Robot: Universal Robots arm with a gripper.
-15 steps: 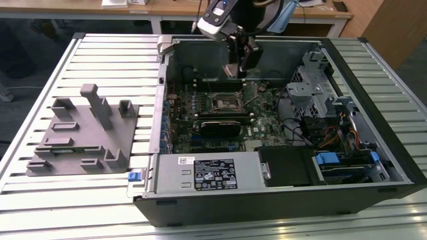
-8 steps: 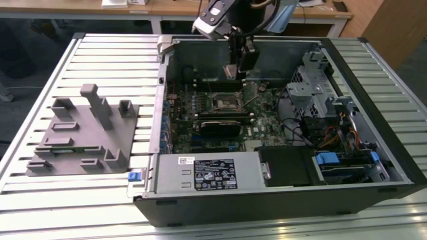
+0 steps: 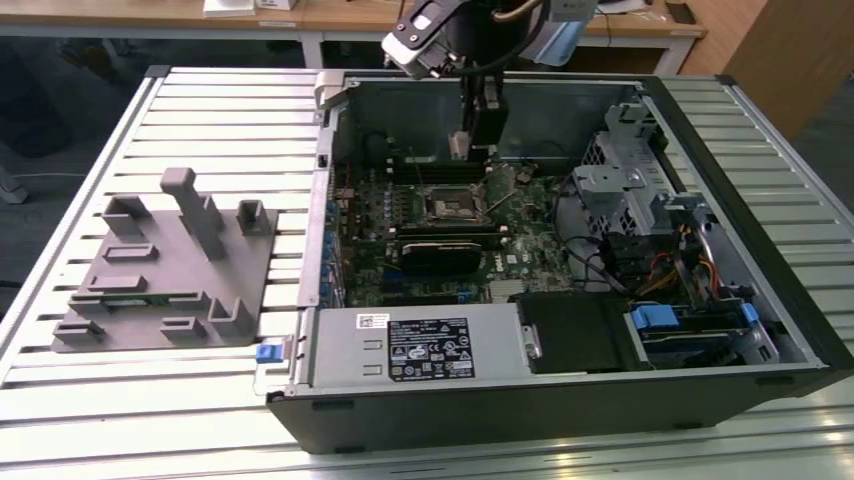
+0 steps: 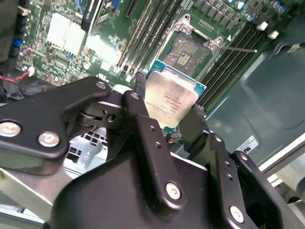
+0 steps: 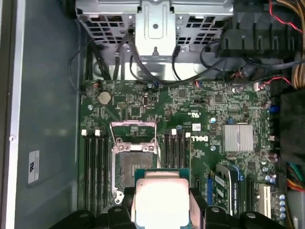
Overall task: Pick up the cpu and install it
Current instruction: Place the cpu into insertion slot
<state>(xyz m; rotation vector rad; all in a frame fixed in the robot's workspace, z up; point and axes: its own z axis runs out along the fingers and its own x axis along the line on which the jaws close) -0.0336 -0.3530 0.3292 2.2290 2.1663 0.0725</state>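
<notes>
Slatted aluminium table (image 3: 200, 110) surface was occupied by an open computer case (image 3: 534, 415) laid on its side, with a grey plastic fixture (image 3: 147, 290) placed beside it on the exterior view's left. The motherboard (image 5: 190, 102) was exposed inside the case.

Task status:
1. Pick-up was judged complete. The cpu (image 4: 171, 98) was carried clear of the table and fixture, over the motherboard.
2. Installation was not yet done. The cpu socket (image 5: 132, 157) was seen empty, with its metal retaining frame swung open and the contact field uncovered. The cpu was held apart from the socket, near it and above the board, with no contact between the two.

Gripper state: the gripper (image 4: 169, 98) was suspended inside the case above the motherboard. Its black fingers (image 4: 147, 138) were closed only as far as the chip's width allowed and were clamped on opposite edges of the cpu. The chip's pale silvery top was visible in both wrist views (image 5: 161, 198), and nothing else was touched by the fingers.
</notes>
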